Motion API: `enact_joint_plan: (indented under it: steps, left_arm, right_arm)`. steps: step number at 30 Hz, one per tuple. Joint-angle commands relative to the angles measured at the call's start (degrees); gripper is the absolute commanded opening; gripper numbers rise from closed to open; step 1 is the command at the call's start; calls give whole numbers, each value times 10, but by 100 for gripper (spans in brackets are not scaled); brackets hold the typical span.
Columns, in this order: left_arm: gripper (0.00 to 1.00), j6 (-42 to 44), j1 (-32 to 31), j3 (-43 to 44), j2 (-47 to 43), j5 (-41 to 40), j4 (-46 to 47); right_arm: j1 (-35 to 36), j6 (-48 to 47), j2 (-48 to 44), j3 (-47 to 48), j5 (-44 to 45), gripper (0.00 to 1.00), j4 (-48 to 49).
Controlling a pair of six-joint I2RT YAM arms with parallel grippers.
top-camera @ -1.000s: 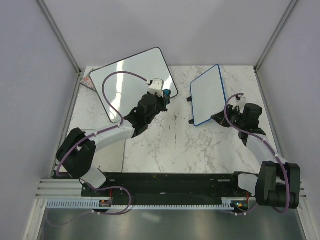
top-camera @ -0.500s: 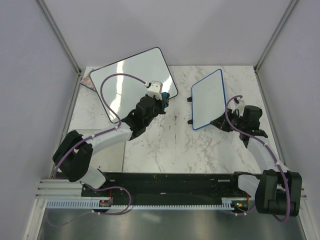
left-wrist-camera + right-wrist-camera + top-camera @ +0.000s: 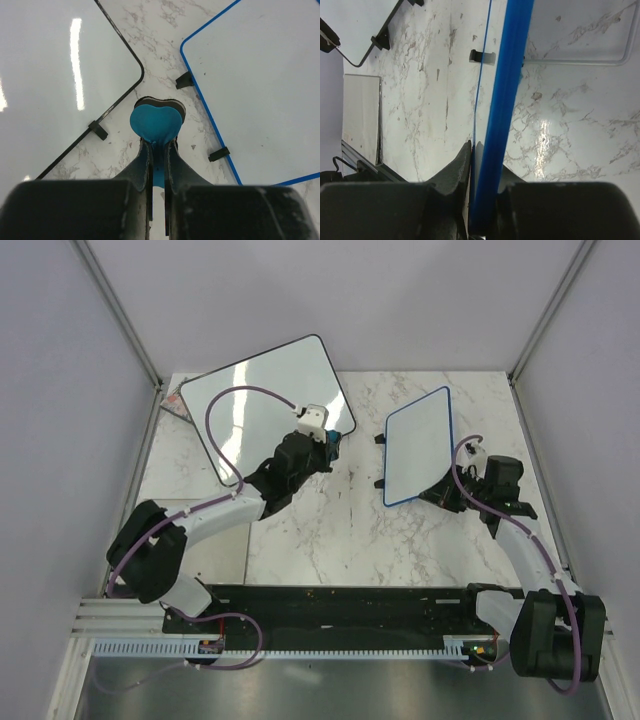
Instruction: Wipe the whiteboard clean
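1. Grey walls (image 3: 300, 300) box in a white marble-pattern table top (image 3: 330, 530); my 2 arms reach in from the near edge.
2. L pincer (image 3: 157, 150): jaws pressed together on the thin tab of a blue heart-shaped eraser (image 3: 155, 122), which has a dark layer under the blue.
3. Eraser hangs over bare marble btw the two boards, just off a rounded corner of the big black-framed whiteboard (image 3: 262, 405), which lies far left.
4. R pincer (image 3: 482, 155): clamped on the frame of the small blue-framed whiteboard w/ rounded corners (image 3: 418, 445), at its right-hand edge near the closer corner.
5. That board is over the right half of the table, tipped up at an angle. Its plain white face turns toward my L arm.
6. Two small black feet (image 3: 219, 154) stick out along its left edge.
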Motion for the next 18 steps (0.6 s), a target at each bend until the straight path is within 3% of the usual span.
enact_joint_plan:
  steps: [1, 3, 6, 10, 13, 14, 16, 17, 18]
  left_arm:
    - [2, -18, -1, 54, 24, 11, -119]
    - [2, -26, -2, 79, 43, 13, -167]
    - [2, -38, -2, 96, 69, 27, -237]
    - [6, -48, -1, 110, 103, 54, -304]
    - [19, -49, -2, 116, 127, 70, -340]
    - [32, -51, -2, 119, 133, 74, -356]
    - [44, -54, -1, 116, 142, 76, -363]
    - [57, -56, -1, 110, 141, 73, -363]
    - [64, -57, -1, 106, 139, 65, -363]
  right_arm:
    - [12, -11, 18, 3, 17, 19, -43]
    - [13, -11, 13, 4, 33, 30, -45]
    - [13, -11, 10, 4, 43, 37, -45]
    - [13, -12, 12, 8, 50, 54, -45]
    - [13, -13, 4, 8, 54, 63, -46]
    - [13, -13, -2, 8, 54, 63, -46]
    - [13, -15, -12, 9, 56, 64, -47]
    - [13, -14, -16, 10, 55, 65, -47]
    - [13, -17, -20, 10, 55, 66, -48]
